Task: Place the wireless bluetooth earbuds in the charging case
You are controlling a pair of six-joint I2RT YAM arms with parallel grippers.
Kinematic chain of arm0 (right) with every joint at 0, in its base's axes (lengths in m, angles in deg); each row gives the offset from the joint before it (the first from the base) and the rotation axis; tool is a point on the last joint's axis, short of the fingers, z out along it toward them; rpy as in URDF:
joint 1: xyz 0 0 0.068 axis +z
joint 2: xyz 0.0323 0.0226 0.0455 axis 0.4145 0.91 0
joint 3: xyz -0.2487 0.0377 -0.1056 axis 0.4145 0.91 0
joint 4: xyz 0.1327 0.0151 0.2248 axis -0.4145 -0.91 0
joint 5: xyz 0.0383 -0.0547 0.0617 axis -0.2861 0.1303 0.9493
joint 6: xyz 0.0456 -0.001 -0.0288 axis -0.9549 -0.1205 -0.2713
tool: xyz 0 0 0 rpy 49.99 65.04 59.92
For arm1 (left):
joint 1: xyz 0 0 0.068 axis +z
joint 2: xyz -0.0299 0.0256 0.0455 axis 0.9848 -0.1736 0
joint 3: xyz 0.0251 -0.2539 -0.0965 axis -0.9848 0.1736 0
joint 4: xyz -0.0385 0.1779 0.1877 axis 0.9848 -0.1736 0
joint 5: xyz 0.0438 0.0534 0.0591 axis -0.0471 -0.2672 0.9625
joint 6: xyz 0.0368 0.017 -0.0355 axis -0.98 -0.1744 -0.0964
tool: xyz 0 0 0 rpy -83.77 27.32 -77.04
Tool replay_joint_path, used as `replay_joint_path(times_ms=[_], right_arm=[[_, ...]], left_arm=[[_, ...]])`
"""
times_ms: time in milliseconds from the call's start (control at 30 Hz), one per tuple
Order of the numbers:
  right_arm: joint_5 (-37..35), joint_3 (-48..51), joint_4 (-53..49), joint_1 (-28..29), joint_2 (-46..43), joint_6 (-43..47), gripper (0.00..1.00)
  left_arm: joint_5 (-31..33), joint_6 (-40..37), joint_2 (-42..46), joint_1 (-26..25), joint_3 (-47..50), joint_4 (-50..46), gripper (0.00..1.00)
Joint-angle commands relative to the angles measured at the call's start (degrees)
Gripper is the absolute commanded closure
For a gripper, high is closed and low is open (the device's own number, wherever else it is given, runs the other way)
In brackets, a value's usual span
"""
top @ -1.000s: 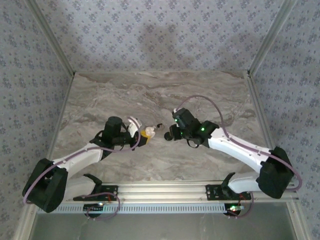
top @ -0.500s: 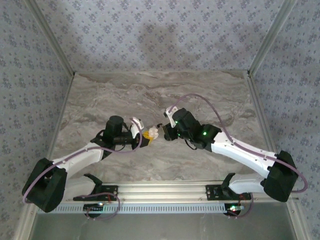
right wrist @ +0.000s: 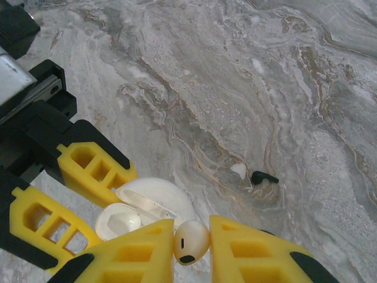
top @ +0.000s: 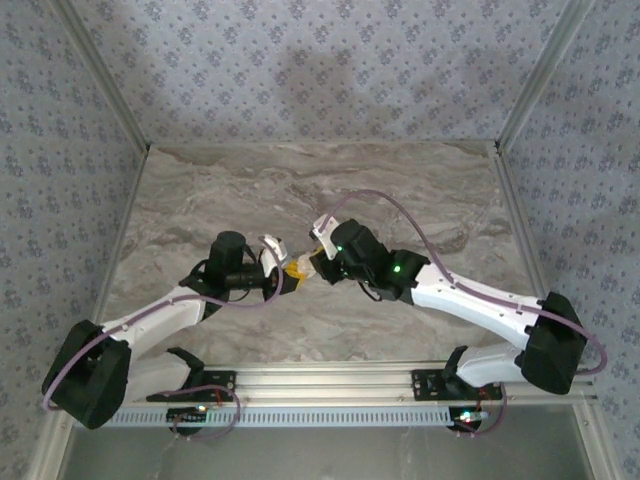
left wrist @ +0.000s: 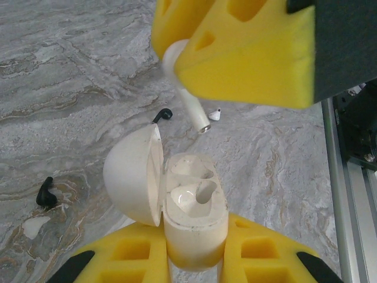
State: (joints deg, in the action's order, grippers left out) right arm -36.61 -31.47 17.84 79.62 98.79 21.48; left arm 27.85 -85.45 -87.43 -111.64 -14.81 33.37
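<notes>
My left gripper (left wrist: pixel 194 239) is shut on the base of the white charging case (left wrist: pixel 191 227) and holds it upright. The lid (left wrist: pixel 132 174) is swung open to the left and the sockets face up. My right gripper (right wrist: pixel 191 239) is shut on one white earbud (right wrist: pixel 191 242). In the left wrist view that earbud (left wrist: pixel 188 100) hangs from the right gripper's yellow fingers (left wrist: pixel 247 53), its stem pointing down just above and beyond the open case, apart from it. From above, both grippers meet at the table's middle, left (top: pixel 288 272) and right (top: pixel 316 262).
Two black earbuds (left wrist: pixel 164 114) (left wrist: pixel 46 193) lie on the marble table (left wrist: pixel 70 71) beyond the case. A small white piece (left wrist: pixel 215 114) lies near one of them, and a white chip (right wrist: pixel 238 171) next to the other. An aluminium rail (left wrist: pixel 347 188) runs along the near edge.
My right arm has swung left with the earbud, closing the gap to the left gripper and the open case. The left arm has stayed put.
</notes>
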Motion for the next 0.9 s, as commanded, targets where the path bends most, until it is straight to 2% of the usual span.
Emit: replay_joint_path(times_ms=[0,867], right_arm=[[0.31,-2.18,1.53,0.51,1.06,1.49,0.78],[2.09,-2.36,1.44,2.1,0.73,2.37,0.78]], left_arm=[[-1.79,-1.09,1.3,-0.44,-1.92,0.95,0.93],[0.01,-0.21,2.1,-0.45,-1.57,1.09,0.93]])
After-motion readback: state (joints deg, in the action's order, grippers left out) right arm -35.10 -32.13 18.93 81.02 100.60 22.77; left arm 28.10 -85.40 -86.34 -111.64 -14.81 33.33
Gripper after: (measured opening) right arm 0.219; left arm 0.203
